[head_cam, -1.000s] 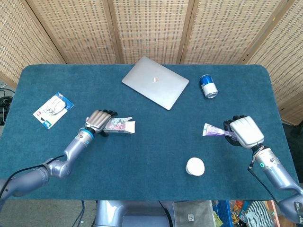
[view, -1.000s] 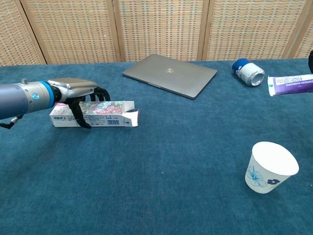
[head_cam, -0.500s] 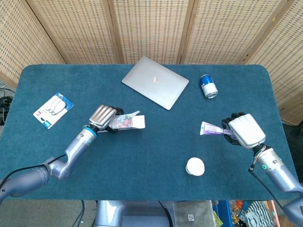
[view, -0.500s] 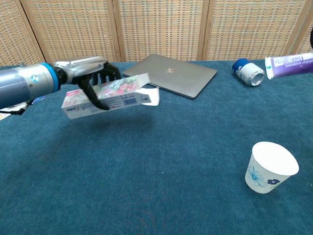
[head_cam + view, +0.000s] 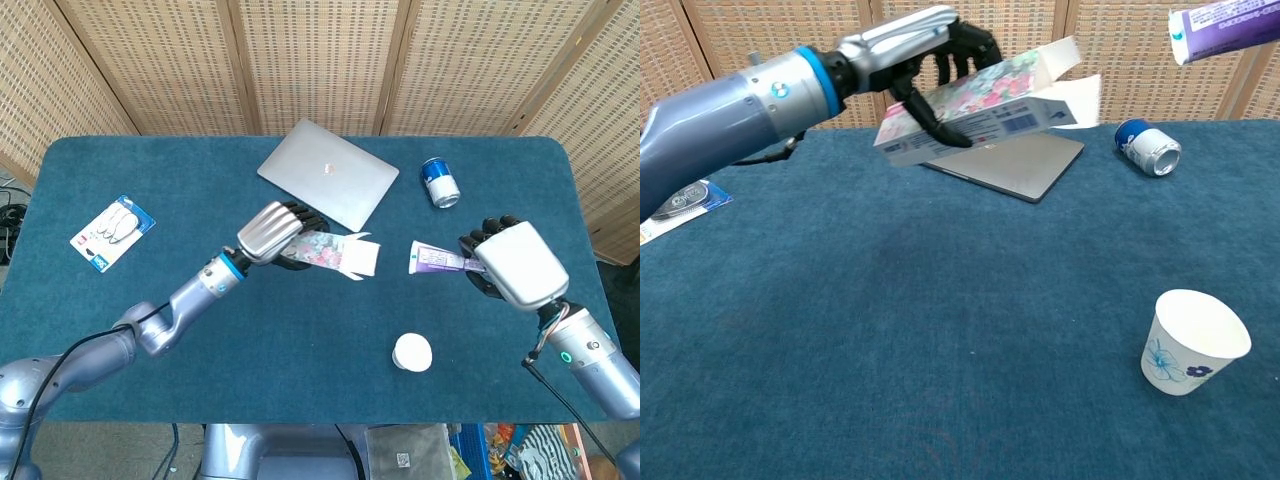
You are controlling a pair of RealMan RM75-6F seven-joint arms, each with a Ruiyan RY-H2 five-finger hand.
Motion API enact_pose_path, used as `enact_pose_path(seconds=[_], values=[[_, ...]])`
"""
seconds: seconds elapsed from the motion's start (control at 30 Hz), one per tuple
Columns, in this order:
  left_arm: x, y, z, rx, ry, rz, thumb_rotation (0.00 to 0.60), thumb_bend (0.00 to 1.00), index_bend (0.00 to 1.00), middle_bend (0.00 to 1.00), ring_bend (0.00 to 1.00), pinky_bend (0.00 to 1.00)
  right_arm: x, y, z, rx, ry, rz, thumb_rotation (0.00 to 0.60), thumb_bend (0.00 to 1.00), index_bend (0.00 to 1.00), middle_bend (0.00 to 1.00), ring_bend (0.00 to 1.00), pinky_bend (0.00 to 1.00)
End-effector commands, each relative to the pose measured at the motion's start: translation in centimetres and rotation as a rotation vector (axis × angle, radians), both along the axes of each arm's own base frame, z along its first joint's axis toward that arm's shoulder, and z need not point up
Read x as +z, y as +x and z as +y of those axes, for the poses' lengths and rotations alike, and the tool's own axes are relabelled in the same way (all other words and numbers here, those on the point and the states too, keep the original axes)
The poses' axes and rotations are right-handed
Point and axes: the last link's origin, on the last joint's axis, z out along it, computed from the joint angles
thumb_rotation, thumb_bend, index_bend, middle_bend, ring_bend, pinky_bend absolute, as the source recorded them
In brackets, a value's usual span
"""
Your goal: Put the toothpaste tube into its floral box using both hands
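I have lifted the long floral cardboard box (image 5: 325, 249) off the blue table (image 5: 300, 340), my left hand (image 5: 270, 231) gripping it, open flaps facing right. My right hand (image 5: 515, 262) clamps the purple toothpaste tube (image 5: 437, 260), flat end now toward the box's mouth, so insertion comes next.

This looks like a staged test area in a lab or office, not a home. A table (image 5: 300, 330) with a dark teal cloth stands in front of folding woven screens (image 5: 310, 60) that close the background from 9 to 3 o'clock. On the cloth lie unrelated things: a closed grey laptop (image 5: 328, 173) at 12 o'clock, a blue can (image 5: 439, 182) on its side at 2 o'clock, a paper cup (image 5: 412, 352) at 5 o'clock, and a blister pack (image 5: 112, 231) at 9 o'clock.
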Motion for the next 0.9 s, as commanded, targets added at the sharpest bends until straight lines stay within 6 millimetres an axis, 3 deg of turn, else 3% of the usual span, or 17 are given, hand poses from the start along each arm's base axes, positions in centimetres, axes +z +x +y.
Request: enact_pose_path(seconds=[0.03,0.37,0.5,0.67,0.9], values=[[-0.3,1.4,0.1,-0.050,0.014,0.027,0.600,0.19,0.52,0.50,0.45,0.48,-0.1,0.2,0.2,-0.008,0.002,0.006,0.600,0.53,0.58,0.62,0.46,0.48],[-0.7,2.1,-0.2,-0.024,-0.040,-0.030,0.600,0.19,0.52,0.50,0.45,0.48,0.0,0.2,0.5,-0.013,-0.002,0.008,0.600,0.53,0.58,0.62,0.46,0.48],[-2.3,1.7,-0.9,0.143,-0.213,-0.297,0.600,0.19,0.53,0.50,0.45,0.48,0.7,0.7,0.7,0.010,-0.026,0.028,0.600,0.53,0.58,0.62,0.46,0.48],[-4.9,1.1,-1.5,0.235,-0.310,-0.377,0.600,0.19,0.53,0.51,0.45,0.48,1.3,1.2,0.9,0.038,-0.055,0.063,0.600,0.53,0.58,0.62,0.46,0.48],[-7.1,2.0,-2.0,0.248,-0.350,-0.409,0.600,0.19,0.53,0.51,0.45,0.48,1.9,2.8,1.0,0.074,-0.081,0.098,0.600,0.53,0.58,0.62,0.46,0.48]])
